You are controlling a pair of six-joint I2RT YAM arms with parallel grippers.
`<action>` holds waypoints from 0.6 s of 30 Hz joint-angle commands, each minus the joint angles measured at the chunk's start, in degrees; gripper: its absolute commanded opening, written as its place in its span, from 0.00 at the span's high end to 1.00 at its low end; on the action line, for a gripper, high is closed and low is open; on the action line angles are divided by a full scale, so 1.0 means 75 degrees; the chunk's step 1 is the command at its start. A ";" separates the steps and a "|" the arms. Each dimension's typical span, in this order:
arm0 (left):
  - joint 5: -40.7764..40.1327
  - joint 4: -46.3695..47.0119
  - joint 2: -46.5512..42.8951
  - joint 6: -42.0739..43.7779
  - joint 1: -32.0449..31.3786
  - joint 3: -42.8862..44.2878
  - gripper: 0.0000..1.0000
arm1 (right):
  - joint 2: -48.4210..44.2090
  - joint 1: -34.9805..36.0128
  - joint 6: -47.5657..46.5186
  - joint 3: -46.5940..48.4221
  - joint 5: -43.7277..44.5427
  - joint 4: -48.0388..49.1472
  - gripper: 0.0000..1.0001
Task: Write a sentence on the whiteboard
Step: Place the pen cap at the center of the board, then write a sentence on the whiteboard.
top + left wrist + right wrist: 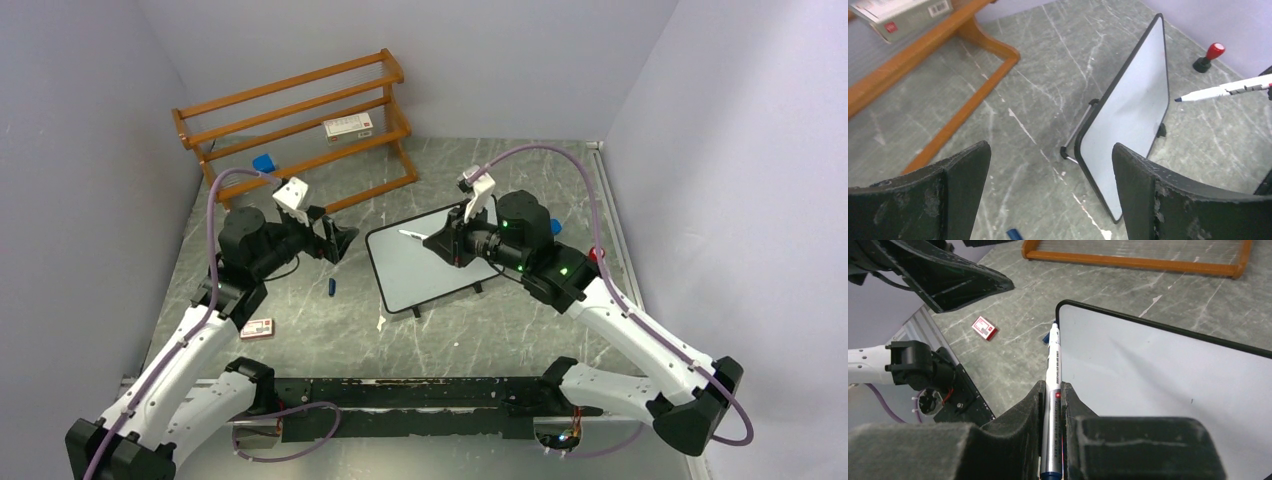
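Note:
The whiteboard (425,262) (1133,115) (1168,385) stands tilted on its short black feet at mid-table. Its white face is blank, so the sentence is not in view. My right gripper (447,243) (1052,387) is shut on a white marker (412,236) (1220,91) (1054,365). The marker's bare tip points left and hovers over the board's upper left part. My left gripper (340,240) (1050,146) is left of the board, open wide with nothing between its fingers. A small blue cap (331,288) (1014,234) lies on the table below it.
A wooden rack (300,120) (923,65) stands at the back left with a white box (348,126) (903,15) on it. A small red-and-white box (257,328) (985,328) lies near the left arm. A red-topped object (597,254) (1210,55) sits right of the board.

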 commanded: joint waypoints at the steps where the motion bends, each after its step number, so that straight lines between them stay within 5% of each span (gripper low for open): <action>1: 0.0715 0.1134 0.0016 -0.0853 0.0054 -0.0392 0.07 | -0.0138 0.0449 0.0159 0.0291 0.0759 -0.0356 1.00; 18: 0.3035 0.1936 0.1694 -0.2244 0.0442 -0.0374 0.12 | 0.0042 0.1991 0.0656 0.0762 0.3809 -0.1689 1.00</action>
